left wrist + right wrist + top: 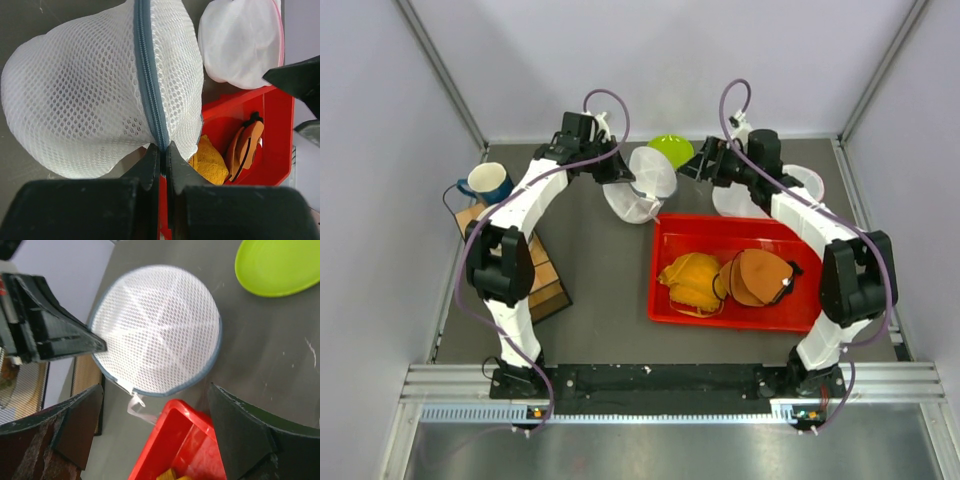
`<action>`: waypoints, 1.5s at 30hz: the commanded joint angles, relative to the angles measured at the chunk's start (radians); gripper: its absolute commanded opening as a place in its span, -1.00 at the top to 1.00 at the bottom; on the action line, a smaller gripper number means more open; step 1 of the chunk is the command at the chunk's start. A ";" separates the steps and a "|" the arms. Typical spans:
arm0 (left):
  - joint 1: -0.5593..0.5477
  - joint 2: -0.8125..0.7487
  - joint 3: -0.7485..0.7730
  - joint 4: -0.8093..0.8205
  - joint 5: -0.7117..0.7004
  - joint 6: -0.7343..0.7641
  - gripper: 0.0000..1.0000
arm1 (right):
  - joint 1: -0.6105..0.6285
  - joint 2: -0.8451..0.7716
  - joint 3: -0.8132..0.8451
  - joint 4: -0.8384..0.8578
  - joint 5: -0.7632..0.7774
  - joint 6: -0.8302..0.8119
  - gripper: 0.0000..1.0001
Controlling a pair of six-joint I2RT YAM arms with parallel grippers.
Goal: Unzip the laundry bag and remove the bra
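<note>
left arm point(532, 198), right arm point(800, 215): white shells, black joints | cables point(607, 92): purple | pincer fingers point(150, 166): black

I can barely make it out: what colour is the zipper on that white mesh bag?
The zipper is grey-blue, clearest in the left wrist view.

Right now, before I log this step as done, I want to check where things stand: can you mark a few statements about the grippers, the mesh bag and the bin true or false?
1. The left gripper is shut on the zipper of the mesh laundry bag. True.
2. The right gripper clamps the mesh laundry bag. False: its jaws stand open, holding nothing.
3. The red bin holds a brown bra. True.
4. The green plate lies in the red bin. False: it sits on the table, beyond the bag.
</note>
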 commanded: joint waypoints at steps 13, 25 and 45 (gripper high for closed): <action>0.014 -0.057 0.040 0.040 0.060 -0.025 1.00 | 0.171 -0.035 -0.070 -0.061 -0.055 -0.198 0.03; 0.014 -0.069 0.025 0.040 0.078 -0.025 1.00 | 0.179 0.085 0.005 -0.009 -0.143 -0.130 0.13; 0.016 -0.066 0.039 0.036 0.098 -0.014 1.00 | 0.169 0.082 -0.007 0.044 -0.072 -0.086 1.00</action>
